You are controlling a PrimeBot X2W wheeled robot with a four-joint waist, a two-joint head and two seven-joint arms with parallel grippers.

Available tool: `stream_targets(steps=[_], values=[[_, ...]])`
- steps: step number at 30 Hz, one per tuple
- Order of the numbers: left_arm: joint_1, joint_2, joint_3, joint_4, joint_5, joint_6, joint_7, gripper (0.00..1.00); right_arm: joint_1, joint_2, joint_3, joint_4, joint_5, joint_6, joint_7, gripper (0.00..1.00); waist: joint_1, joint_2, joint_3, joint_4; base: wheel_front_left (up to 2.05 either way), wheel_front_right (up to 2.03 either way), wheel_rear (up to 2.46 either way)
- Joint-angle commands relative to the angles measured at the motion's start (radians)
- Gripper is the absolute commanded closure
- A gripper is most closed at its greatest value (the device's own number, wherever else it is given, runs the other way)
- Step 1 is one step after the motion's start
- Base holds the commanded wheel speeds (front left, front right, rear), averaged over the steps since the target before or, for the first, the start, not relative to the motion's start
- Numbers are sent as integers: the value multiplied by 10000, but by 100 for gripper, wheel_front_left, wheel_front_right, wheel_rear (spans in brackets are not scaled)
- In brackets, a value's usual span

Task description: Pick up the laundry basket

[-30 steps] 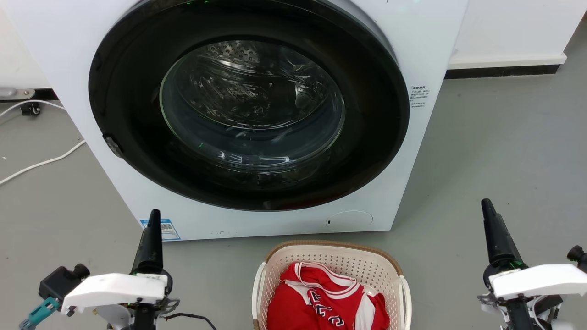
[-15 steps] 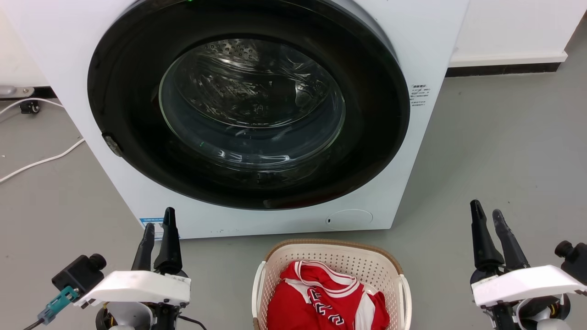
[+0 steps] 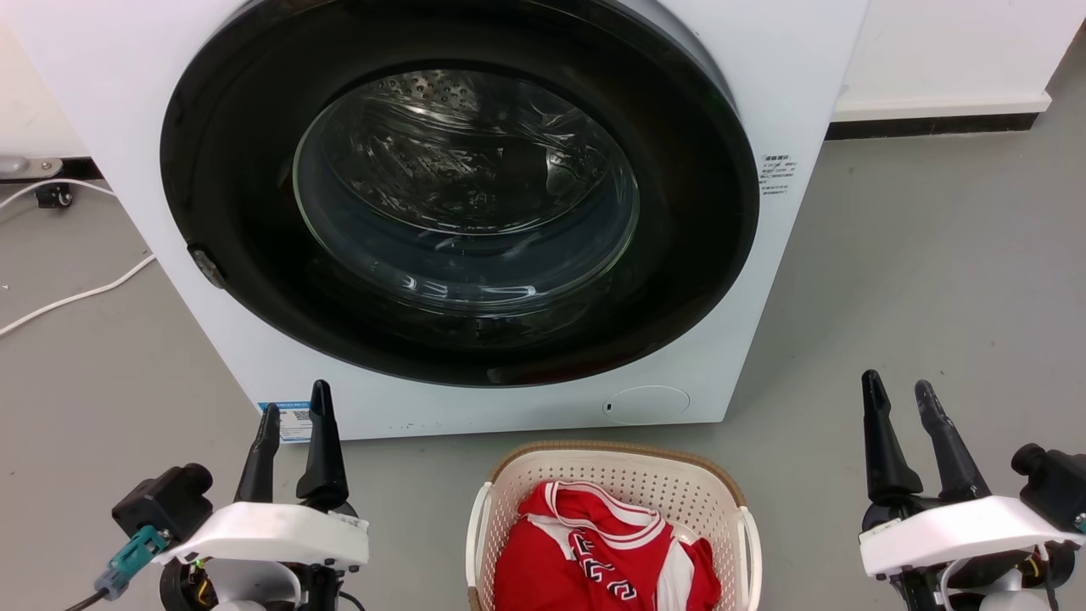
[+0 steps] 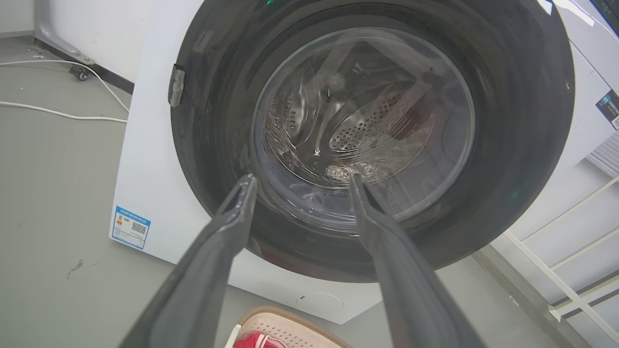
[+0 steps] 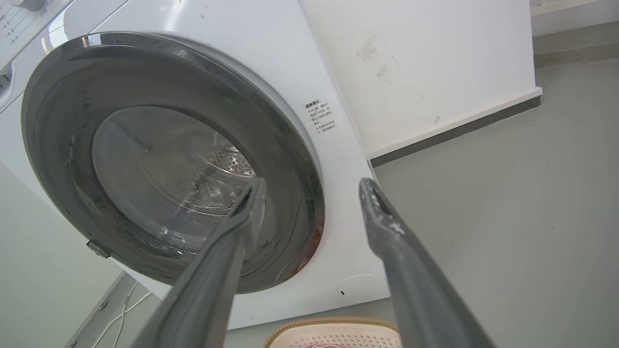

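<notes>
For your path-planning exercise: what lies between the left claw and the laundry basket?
Bare grey floor, by the head view, separates left claw and laundry basket.

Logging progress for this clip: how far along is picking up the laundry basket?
Done: the left end effector and right end effector are open, either side of the cream-white perforated plastic laundry basket. In hand: nothing gripped. Left: grasp its white side handles and lift it off the grey floor.
</notes>
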Motion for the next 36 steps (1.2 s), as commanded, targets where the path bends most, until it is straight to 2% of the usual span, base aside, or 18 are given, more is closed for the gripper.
stream_targets(steps=[1, 36], values=[[23, 37, -43, -158, 326, 39, -116, 0, -13, -40, 33, -175, -350, 0, -108, 0, 0, 0, 0, -3, 0, 0, 0], [353, 46, -309, -453, 3542, 239, -913, 0, 314, -50, 158, -396, -3585, -1, -920, 0, -1, 0, -53, 13, 0, 0, 0]])
